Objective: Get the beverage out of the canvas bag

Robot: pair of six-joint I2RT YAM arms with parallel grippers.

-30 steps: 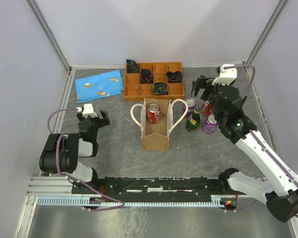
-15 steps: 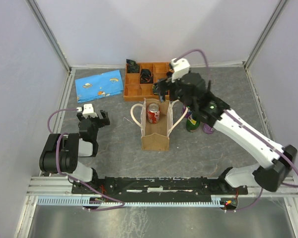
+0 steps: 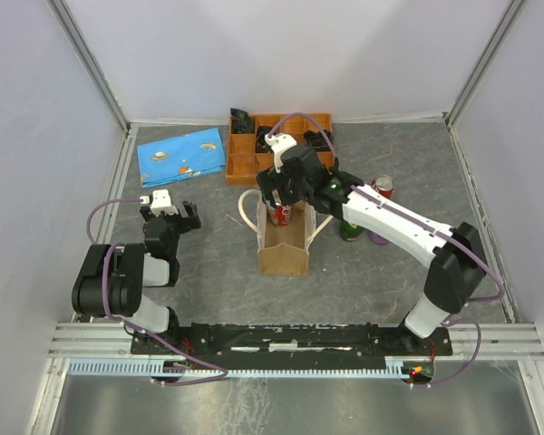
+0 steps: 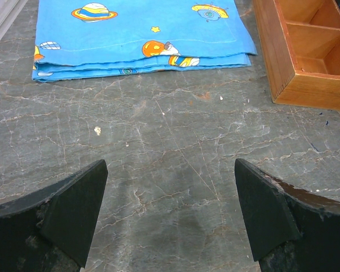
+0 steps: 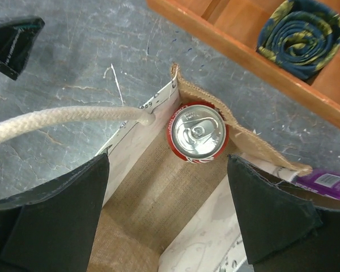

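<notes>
Can (image 5: 196, 133) of red soda stands upright in the far corner of the canvas bag (image 5: 238, 133), pressed against its burlap wall, as my right fingers (image 5: 62, 215) hang spread wide above the bag's mouth with nothing between them. The risk, as I judge it, lies in that corner: one finger coming down on the far side has little room and could land on the fabric edge or pinch it against the can, so the soft bag lifts or tips along with the drink. A rope handle (image 5: 62, 122) arches across beneath my other finger and could snag it on the descent, dragging the bag toward the wooden tray (image 5: 243, 51) just behind it. A slick can gripped off-centre could also slip back in. My left fingers (image 4: 73, 209) rest open over bare worktop (image 4: 175, 141), well apart, near the blue cloth (image 4: 141, 28). A second ago my right arm was out at the far right beside the cluster of drinks; it has since swung across the tray's front to the bag, and the fingers have begun to narrow. Bag, can and left arm have not moved.
</notes>
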